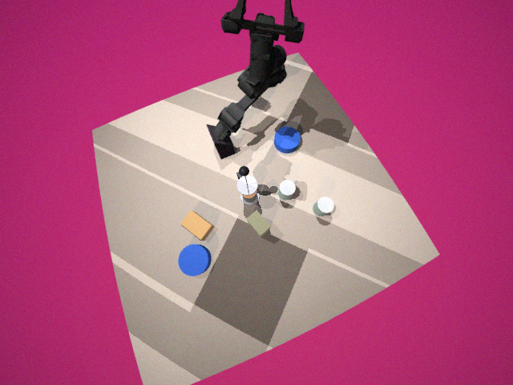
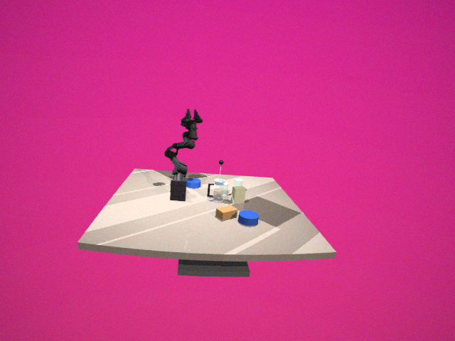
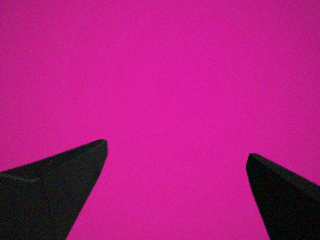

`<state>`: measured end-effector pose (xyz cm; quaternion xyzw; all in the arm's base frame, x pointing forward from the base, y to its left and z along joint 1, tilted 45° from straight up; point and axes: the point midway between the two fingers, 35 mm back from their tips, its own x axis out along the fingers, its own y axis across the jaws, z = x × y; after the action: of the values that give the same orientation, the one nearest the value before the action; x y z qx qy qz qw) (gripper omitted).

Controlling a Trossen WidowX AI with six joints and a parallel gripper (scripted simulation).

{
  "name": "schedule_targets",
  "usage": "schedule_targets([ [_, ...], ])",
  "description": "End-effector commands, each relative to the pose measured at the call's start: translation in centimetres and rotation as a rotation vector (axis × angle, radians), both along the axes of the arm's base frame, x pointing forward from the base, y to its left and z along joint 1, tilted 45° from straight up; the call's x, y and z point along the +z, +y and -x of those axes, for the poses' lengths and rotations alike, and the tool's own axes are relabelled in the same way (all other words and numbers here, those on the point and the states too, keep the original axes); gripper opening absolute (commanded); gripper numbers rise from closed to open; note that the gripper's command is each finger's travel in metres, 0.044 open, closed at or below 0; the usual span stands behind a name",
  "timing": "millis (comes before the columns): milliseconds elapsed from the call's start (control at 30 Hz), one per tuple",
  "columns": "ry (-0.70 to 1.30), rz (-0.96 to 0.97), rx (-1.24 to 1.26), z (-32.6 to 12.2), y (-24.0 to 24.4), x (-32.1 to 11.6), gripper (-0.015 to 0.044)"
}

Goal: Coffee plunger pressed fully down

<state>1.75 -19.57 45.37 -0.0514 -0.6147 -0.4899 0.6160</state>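
Note:
The coffee press [image 1: 249, 199] [image 2: 218, 195] stands upright on the table, a glass body with a pale lid and brown contents. Its black handle [image 2: 208, 190] points left in the exterior view. The plunger's black knob [image 1: 243, 170] [image 2: 220, 162] stands high above the lid on a thin rod, so the plunger is up. My gripper [image 2: 191, 110] [image 3: 176, 153] is open and empty, its fingers wide apart. It points upward, high above the table and well away from the press; in the top view its fingertips are cut off by the top edge.
Two pale green cylinders with white tops [image 1: 287, 188] [image 1: 325, 204] stand beside the press. A green block [image 1: 258, 224] [image 2: 238, 195] is close to it. An orange block [image 1: 196, 224] [image 2: 226, 212] and two blue discs [image 1: 194, 260] [image 1: 287, 139] [image 2: 248, 217] [image 2: 193, 182] lie farther off.

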Motion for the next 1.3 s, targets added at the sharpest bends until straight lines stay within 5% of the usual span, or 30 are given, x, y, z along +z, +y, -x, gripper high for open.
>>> schedule_targets([
  [0,0.013,-0.009,-0.002,-0.2,-0.2,0.0,0.0426],
  [233,0.403,-0.276,-0.033,-5.3,-6.7,-2.5,0.044],
  [633,1.204,-0.75,0.186,-12.7,-14.7,-15.9,0.044],
  [1000,1.621,-0.957,0.8,-14.9,-10.9,-27.5,0.044],
  [1267,1.519,-0.838,1.442,-16.1,-4.6,-28.0,0.044],
])
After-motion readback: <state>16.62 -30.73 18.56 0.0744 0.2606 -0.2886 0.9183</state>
